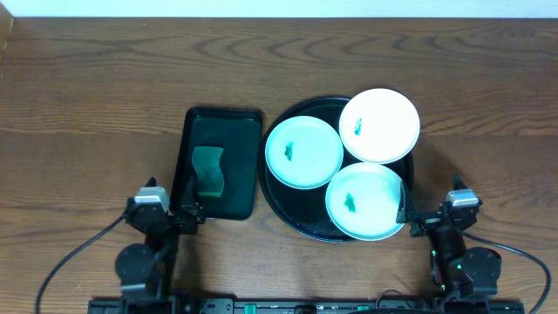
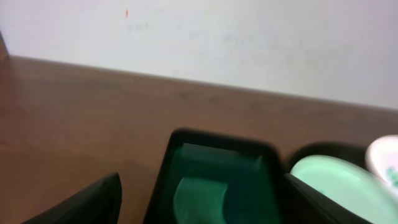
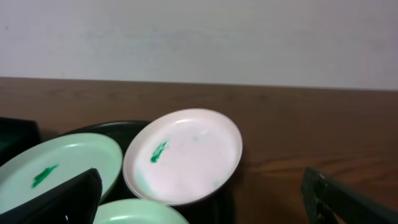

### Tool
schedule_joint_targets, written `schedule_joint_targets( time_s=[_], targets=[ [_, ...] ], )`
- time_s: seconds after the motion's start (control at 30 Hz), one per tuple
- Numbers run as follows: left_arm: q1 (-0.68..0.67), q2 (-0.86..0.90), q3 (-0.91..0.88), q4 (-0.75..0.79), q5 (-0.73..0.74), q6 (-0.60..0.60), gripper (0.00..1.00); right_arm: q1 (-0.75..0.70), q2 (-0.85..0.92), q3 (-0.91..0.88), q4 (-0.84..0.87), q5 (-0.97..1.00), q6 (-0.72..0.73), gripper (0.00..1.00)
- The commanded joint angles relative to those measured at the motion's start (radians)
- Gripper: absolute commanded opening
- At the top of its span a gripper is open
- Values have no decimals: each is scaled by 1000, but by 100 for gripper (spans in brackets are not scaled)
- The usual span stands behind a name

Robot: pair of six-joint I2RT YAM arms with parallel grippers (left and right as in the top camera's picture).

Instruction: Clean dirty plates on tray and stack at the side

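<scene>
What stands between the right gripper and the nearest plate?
Nothing visible. The open right gripper is held in the air, well above the tray and the near mint plate, with no object between them.

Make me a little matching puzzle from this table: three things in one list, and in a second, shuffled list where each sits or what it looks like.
Things:
1. sponge
2. white plate
3. round tray

Descriptions:
a. glossy black, with a raised rim
b. lying in the rectangular tray
c. at the back right, with a green smear

Pairs: 1-b, 2-c, 3-a.
</scene>
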Motion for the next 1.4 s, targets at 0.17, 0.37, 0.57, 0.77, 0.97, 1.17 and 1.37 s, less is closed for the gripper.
schedule_joint_targets(
  time_s=[0.17, 0.37, 0.57, 0.77, 0.97, 1.17, 1.37],
  targets=[
    [-4, 302, 548, -223, 61, -51, 81, 8, 217, 367, -126, -26, 55, 99],
    [-4, 627, 978, -548, 106, -49, 81, 8, 546, 755, -398, -38, 54, 99],
    [-4, 922, 1356, -953, 105, -43, 80, 8, 904, 1194, -848, -38, 54, 99],
    [-4, 1080, 1445, -1108, 98, -44, 80, 8, 1154, 1406, -1052, -197, 55, 99],
    [-4, 1162, 1444, -1175, 101, -45, 81, 13, 1276, 1381, -1075, -356, 55, 69],
    [-4, 1223, 1429, -1212, 101, -45, 66, 90, 1371, 1366, -1072, -283, 46, 54],
    [-4, 1258, 1380, -1218, 101, -45, 53, 188, 1474, 1366, -1034, -204, 51, 40]
  ],
)
